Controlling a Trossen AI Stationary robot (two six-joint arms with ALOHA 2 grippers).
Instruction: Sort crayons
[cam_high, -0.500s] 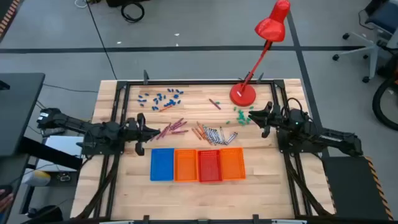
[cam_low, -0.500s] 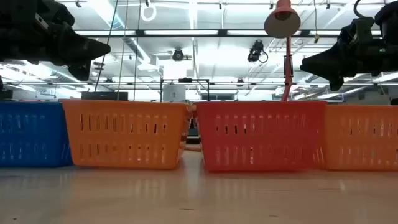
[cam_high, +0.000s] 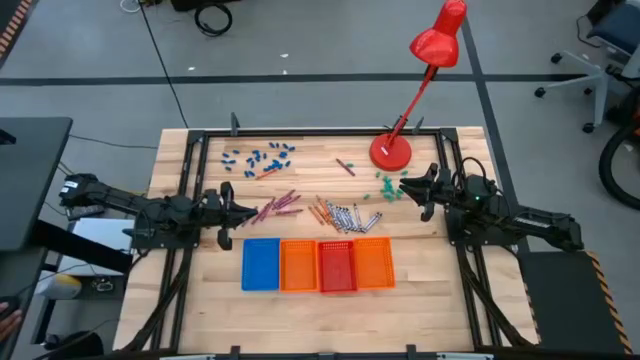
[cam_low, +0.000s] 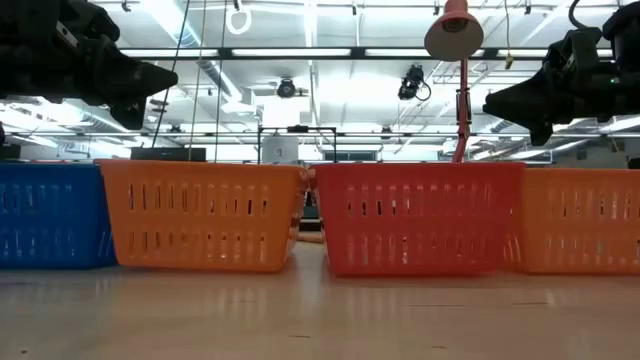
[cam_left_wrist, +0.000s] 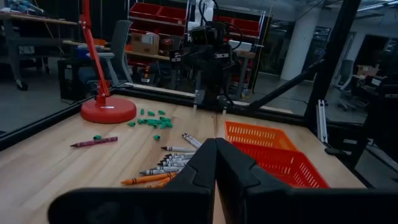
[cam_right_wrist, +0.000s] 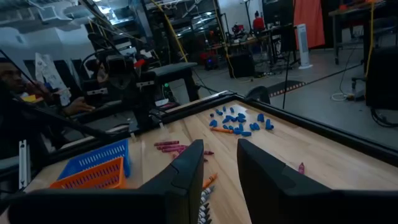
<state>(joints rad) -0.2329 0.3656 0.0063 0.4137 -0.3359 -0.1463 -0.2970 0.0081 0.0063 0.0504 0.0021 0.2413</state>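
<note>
The crayons lie loose on the wooden table behind the trays: a magenta bunch (cam_high: 278, 206), orange ones (cam_high: 320, 212) and grey ones (cam_high: 352, 217), plus a lone magenta one (cam_high: 345, 166) farther back. My left gripper (cam_high: 247, 212) hovers shut just left of the magenta bunch, above table height. In its wrist view the two fingers (cam_left_wrist: 216, 163) meet, with the grey crayons (cam_left_wrist: 174, 163) ahead. My right gripper (cam_high: 404, 187) hovers open at the right, by the green bits, with nothing between its fingers (cam_right_wrist: 221, 163). The low view shows both grippers higher than the trays.
A row of trays stands around the middle of the table: blue (cam_high: 261, 263), orange (cam_high: 298, 265), red (cam_high: 336, 265), orange (cam_high: 373, 262). A red desk lamp's base (cam_high: 390, 152) sits at the far right. Blue bits (cam_high: 265, 155) lie far left and green bits (cam_high: 385, 186) near the lamp.
</note>
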